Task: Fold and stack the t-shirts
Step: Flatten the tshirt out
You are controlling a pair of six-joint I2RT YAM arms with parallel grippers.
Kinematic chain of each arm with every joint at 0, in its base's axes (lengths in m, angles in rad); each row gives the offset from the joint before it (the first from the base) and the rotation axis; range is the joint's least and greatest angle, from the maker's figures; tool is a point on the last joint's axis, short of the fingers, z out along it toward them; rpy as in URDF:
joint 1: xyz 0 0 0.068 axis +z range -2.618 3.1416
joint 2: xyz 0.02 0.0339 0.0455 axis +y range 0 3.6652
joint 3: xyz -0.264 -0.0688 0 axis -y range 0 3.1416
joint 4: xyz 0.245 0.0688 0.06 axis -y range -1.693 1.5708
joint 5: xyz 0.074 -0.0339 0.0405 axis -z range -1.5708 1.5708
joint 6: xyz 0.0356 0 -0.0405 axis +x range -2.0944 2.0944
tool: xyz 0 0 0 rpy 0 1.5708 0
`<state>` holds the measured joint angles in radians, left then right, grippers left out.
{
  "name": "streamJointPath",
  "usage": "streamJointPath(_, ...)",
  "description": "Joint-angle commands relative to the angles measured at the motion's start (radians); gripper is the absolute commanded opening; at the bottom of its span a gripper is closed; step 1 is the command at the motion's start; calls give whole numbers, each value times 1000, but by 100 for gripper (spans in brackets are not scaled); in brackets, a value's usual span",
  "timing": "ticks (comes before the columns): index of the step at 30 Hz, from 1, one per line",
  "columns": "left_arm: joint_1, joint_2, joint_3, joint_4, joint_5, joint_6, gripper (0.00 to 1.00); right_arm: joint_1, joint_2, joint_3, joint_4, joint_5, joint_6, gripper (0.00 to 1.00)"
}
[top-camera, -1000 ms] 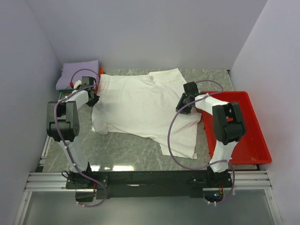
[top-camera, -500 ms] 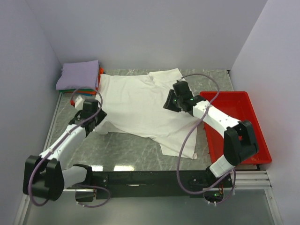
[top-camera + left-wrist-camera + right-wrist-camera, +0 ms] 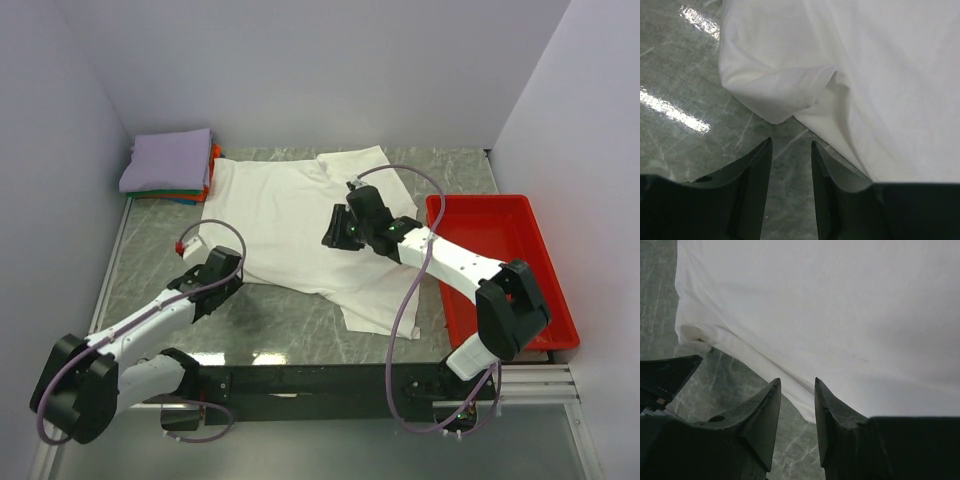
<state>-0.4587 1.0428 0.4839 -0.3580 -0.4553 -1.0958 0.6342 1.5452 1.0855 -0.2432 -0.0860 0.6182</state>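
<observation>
A white t-shirt (image 3: pixel 290 215) lies spread on the grey marble table (image 3: pixel 280 320), plain side up, its left hem corner folded under (image 3: pixel 775 95). My left gripper (image 3: pixel 232 265) sits low at that front-left corner, open; in the left wrist view (image 3: pixel 791 144) only marble shows between the fingers, with the cloth edge just ahead. My right gripper (image 3: pixel 330 234) hovers over the shirt's middle, open; in the right wrist view (image 3: pixel 797 381) the shirt's front edge runs by its tips. A folded stack of t-shirts (image 3: pixel 168 160), lavender on top, sits at the back left.
A red plastic tray (image 3: pixel 520 290) stands along the table's right side, next to the right arm's forearm. Grey walls close in the left, back and right. The left gripper's finger (image 3: pixel 665 375) shows at the left of the right wrist view.
My left gripper left the shirt's left edge, opened and swung down to the front-left corner. My right gripper moved left from the shirt's right edge to over its middle.
</observation>
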Motion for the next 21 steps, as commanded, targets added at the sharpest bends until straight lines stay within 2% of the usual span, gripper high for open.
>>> streamJointPath(1, -46, 72, 67, -48, -140, -35, 43, -4, 1, -12, 39, 17, -20, 40)
streamJointPath(7, -72, 169, 107, -70, -204, -62, 43, -4, -2, -27, 33, 26, -31, 40)
streamJointPath(16, -75, 278, 151, -41, -210, -45, 42, -5, -8, -38, 27, 37, -41, 40)
streamJointPath(21, -80, 327, 183, -102, -235, -96, 35, -5, -2, -42, 27, 42, -44, 40)
